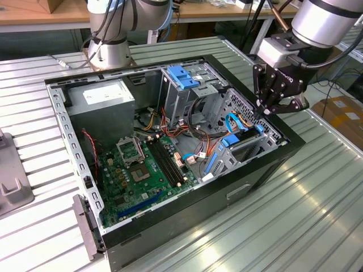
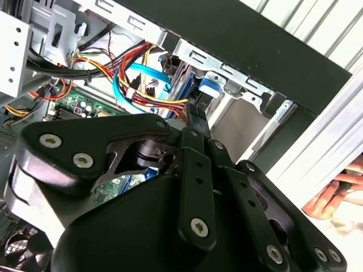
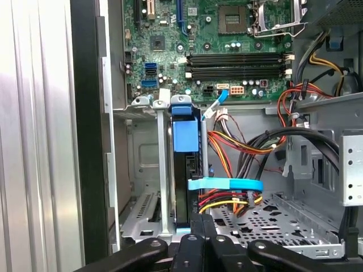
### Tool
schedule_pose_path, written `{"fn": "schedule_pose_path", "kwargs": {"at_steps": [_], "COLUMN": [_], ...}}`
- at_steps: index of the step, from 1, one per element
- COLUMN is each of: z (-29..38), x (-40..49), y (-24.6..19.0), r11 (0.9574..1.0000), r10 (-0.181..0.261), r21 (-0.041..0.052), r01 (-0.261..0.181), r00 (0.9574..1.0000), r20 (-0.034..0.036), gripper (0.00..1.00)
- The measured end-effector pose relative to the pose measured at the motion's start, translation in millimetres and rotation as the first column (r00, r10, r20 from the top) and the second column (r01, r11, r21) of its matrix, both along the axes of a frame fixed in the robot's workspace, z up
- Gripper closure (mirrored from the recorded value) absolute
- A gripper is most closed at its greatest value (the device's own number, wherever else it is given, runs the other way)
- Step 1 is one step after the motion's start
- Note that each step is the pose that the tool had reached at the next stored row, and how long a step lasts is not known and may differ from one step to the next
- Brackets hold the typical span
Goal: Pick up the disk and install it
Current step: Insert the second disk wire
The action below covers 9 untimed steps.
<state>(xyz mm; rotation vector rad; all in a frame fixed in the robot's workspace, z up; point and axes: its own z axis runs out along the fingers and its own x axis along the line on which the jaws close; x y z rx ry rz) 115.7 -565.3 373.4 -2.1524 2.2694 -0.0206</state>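
Note:
The disk [image 1: 235,140] stands on edge in the metal bay at the corner of the open computer case [image 1: 198,198], on the exterior view's right. In the first wrist view it is a dark slab with a bright blue rail [image 3: 185,136] along its edge. The blue end tab [image 2: 207,90] shows in the second wrist view. My gripper [image 1: 262,113] hangs straight over that bay with its black fingers pressed together. Its tips [image 3: 202,224] sit at the disk's near end, just short of the blue tab [image 2: 195,116]. Nothing shows between the fingers.
A thin blue cable [image 3: 227,184] and bundled red, yellow and black wires [image 3: 238,147] cross beside the bay. Motherboard [image 1: 136,170], power supply [image 1: 102,99] and a blue-topped metal cage [image 1: 184,76] lie deeper inside. A second arm's base [image 1: 108,45] stands behind. A hand [image 2: 329,198] is nearby.

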Motion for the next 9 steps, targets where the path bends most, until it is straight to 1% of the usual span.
{"fn": "schedule_pose_path", "kwargs": {"at_steps": [2,9], "z": [0.0,0.0], "x": [1.3,1.7], "y": [0.0,0.0], "r11": [1.0,1.0], "r10": [0.0,0.0], "r21": [0.0001,0.0002], "r01": [0.0,0.0], "r00": [1.0,1.0], "r20": [-0.0003,-0.0003], "gripper": [0.9,0.9]}}
